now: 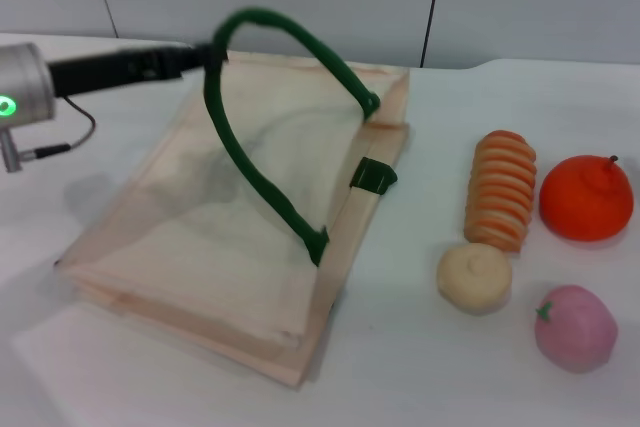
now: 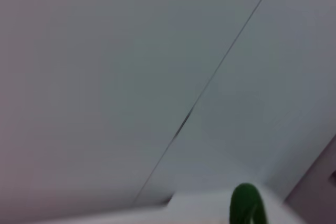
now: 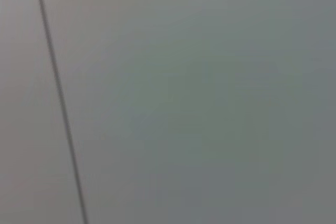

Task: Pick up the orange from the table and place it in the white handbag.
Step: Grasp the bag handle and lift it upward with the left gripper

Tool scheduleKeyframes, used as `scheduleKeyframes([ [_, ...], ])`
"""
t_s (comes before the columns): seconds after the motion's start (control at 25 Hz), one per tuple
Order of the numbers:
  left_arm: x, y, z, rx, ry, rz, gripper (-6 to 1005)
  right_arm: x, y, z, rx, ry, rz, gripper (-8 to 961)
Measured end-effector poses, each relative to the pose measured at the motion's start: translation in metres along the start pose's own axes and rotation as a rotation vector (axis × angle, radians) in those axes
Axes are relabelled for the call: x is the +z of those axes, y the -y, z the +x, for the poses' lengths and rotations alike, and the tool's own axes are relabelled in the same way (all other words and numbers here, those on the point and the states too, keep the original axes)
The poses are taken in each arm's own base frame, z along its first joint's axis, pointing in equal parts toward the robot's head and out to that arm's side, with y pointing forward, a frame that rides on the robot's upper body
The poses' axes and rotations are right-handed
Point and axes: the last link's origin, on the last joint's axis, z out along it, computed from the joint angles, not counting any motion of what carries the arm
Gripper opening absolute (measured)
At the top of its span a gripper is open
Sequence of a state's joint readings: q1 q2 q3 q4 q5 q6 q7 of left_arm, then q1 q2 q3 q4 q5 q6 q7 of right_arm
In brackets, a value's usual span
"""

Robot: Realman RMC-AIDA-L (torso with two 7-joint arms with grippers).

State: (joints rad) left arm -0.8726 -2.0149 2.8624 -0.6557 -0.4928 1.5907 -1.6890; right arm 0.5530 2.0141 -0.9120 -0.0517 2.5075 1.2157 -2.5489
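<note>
white handbag [image 1: 230,247] sits nearest us, lying flat on the table [image 1: 420,377] with its open edge turned toward the fruit side. our left gripper [image 1: 205,55] reaches in from the left and has the upper green handle [image 1: 260,157] pinched at the top of its loop, fingers closed on it as far as we can judge; the handle stands up in a tall arch, so the top panel looks lifted off the lower one, presumably to give the mouth a gap for loading. left wrist view only shows a bit of that green loop [image 2: 247,203] against the wall. green tab [image 1: 373,176] hangs at the bag's open edge. orange [image 1: 586,197] rests on the table well to the right of the bag, untouched, stem nub up, just beside the striped roll [image 1: 501,190]. cream bun [image 1: 474,277] and pink fruit [image 1: 575,327] sit nearer us, apart from the orange. our right gripper isn't visible anywhere; its wrist view shows only blank wall, so we take it as parked high. pick not yet begun, we reckon: the right arm has to come down over the orange, clear of the roll next to it.
</note>
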Motion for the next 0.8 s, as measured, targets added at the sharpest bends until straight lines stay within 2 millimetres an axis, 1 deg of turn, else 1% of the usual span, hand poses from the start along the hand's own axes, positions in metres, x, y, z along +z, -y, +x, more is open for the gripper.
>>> scheduleKeyframes([
  [0.08, -0.011, -0.003, 0.005, 0.004, -0.059, -0.04, 117, 0.002, -0.001, -0.002, 0.007, -0.014, -0.044, 868],
  [0.2, -0.021, -0.007, 0.011, 0.011, -0.112, -0.082, 116, 0.002, -0.001, -0.007, 0.011, -0.035, -0.1, 868],
  [0.56, -0.041, -0.022, 0.026, 0.048, -0.243, -0.205, 115, 0.007, -0.003, -0.015, -0.011, -0.133, -0.264, 869],
  [0.8, -0.048, -0.025, 0.03, 0.059, -0.284, -0.228, 114, 0.006, -0.007, -0.019, -0.051, -0.22, -0.378, 869],
])
